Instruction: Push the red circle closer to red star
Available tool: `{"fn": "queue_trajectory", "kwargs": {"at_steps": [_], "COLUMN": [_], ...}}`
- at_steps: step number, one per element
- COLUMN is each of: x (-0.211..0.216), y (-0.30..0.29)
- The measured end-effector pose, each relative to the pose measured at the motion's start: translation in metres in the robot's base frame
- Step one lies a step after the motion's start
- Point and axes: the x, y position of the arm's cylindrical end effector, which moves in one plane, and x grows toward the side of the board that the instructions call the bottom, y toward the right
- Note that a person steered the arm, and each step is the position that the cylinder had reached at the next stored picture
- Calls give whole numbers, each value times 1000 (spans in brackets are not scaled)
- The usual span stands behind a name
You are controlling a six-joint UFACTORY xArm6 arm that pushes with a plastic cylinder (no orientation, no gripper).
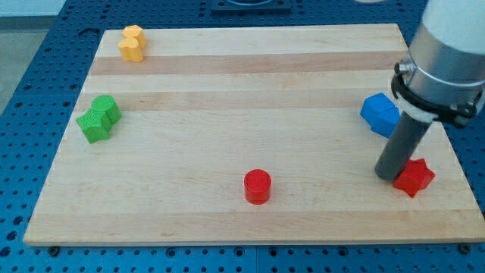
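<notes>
The red circle (257, 186) lies on the wooden board (250, 91) near the view's bottom, about the middle. The red star (414, 177) lies at the view's lower right, near the board's right edge. My tip (388, 176) rests on the board right against the star's left side, far to the right of the red circle. The dark rod rises from it toward the view's upper right.
A blue block (380, 114) sits just above my rod at the right. A green block (98, 119) lies at the left edge. A yellow block (132, 43) lies at the top left corner. The board sits on a blue perforated table.
</notes>
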Motion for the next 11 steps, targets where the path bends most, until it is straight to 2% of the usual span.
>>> {"fn": "queue_trajectory", "kwargs": {"at_steps": [2,4,5,6,7,9,11], "x": [-44,-51,-30,7,20,20,32], "y": [-31,-178,-238,-232,-217,-109,-44]}}
